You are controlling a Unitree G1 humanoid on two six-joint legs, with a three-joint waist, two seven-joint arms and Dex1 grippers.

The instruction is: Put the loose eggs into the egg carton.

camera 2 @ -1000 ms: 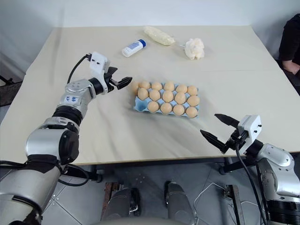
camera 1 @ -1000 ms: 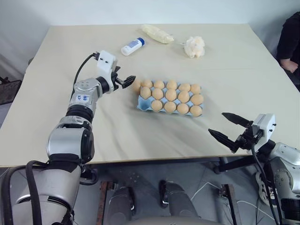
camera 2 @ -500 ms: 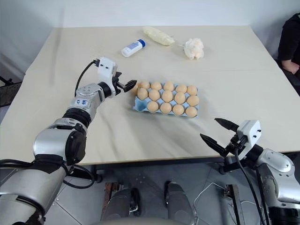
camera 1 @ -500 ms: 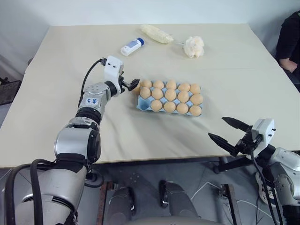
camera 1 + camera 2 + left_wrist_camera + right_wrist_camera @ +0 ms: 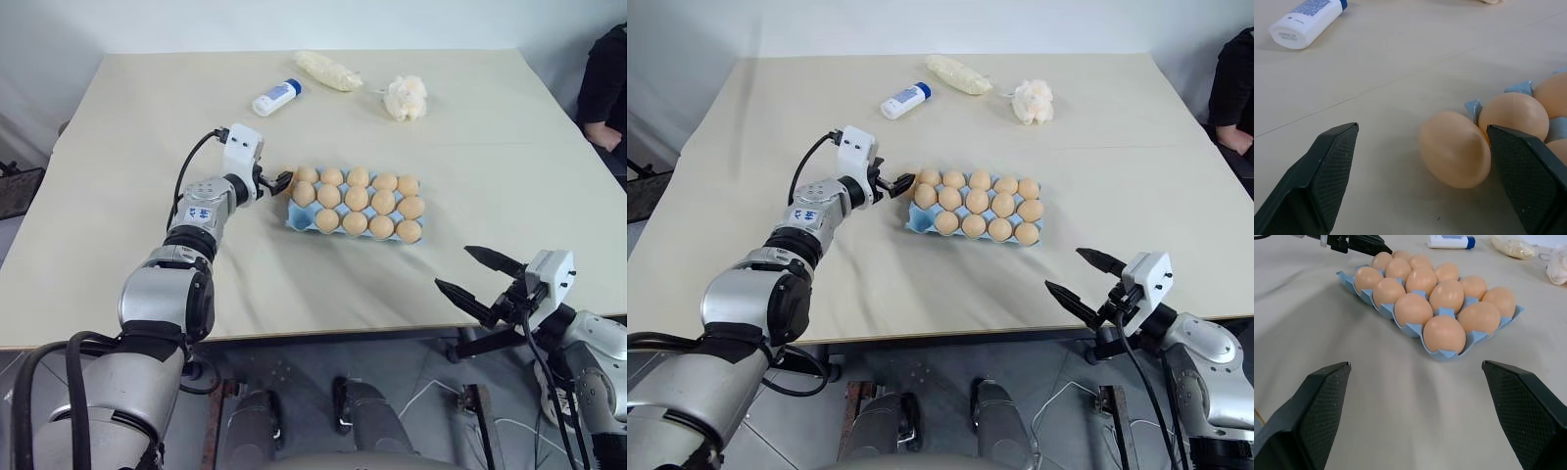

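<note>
One loose egg (image 5: 1454,149), tan-orange, lies on the table against the far-left corner of the light blue egg carton (image 5: 294,221). My left gripper (image 5: 280,180) is open and level, one finger on each side of this egg; the egg sits nearer one pad (image 5: 1525,171), with a small gap. The carton holds several eggs (image 5: 357,199) of the same look in three rows, and its near-left corner cup shows bare blue. My right gripper (image 5: 480,275) hangs open just inside the table's front edge at the right, pointing toward the carton with nothing in it.
At the back of the table lie a white bottle with a blue cap (image 5: 277,97), a pale yellow packet (image 5: 329,70) and a lumpy white wad (image 5: 407,98). A person in dark clothes (image 5: 605,88) sits at the far right edge.
My left gripper has moved right and down toward the carton, and its open fingers now flank the loose egg. The right gripper has stayed in place.
</note>
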